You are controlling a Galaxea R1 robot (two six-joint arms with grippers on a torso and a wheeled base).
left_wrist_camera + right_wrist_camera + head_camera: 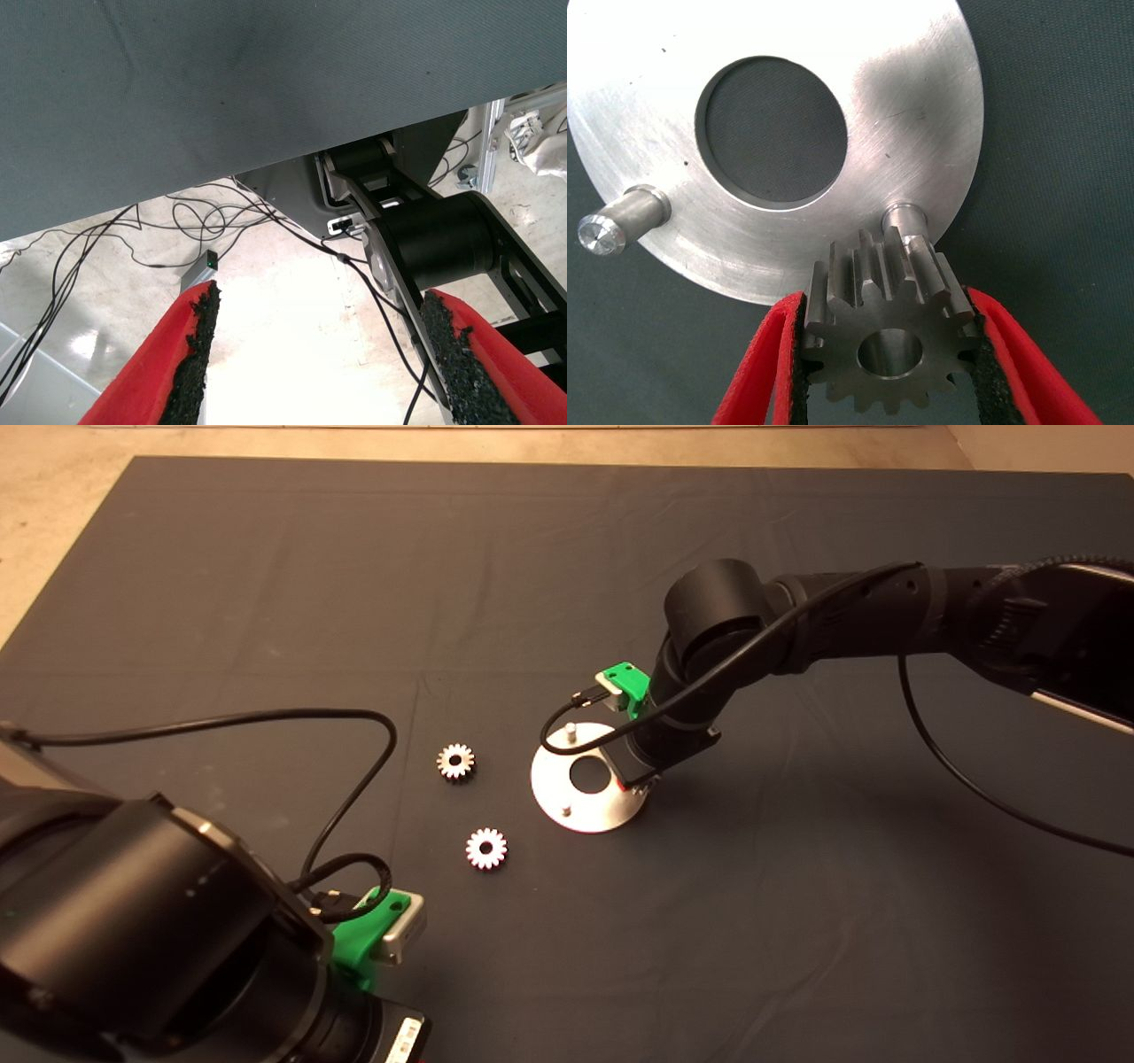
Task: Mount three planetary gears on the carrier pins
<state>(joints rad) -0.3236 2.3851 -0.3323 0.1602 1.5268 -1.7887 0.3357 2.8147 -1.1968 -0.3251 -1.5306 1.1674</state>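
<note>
Carrier disc point(589, 797): flat, round, shiny metal, lying on the dark mat point(797, 921) near its centre, with a large central hole. Two carrier pins show in the head view, one at the far rim point(570, 732) and one at the near rim point(565, 810), both upright. A third pin point(905, 216) shows in the right wrist view, partly hidden behind the held gear.

Held planetary gear point(886, 341): silvery-grey spur gear, pinched at its toothed flanks between the two red fingers of the right gripper point(888, 372). Its flat face and bore point toward the wrist camera. It hangs just above the disc's rim, close to the third pin, its hole not on that pin.

Loose gears: two, lying flat on the mat to the left of the disc, bores pointing up. One is farther from the robot point(455, 761), one nearer point(485, 849), apart from each other and from the disc.

Left gripper point(319, 354): parked at the mat's lower left edge, fingers spread apart with nothing between them, above floor and cables.
</note>
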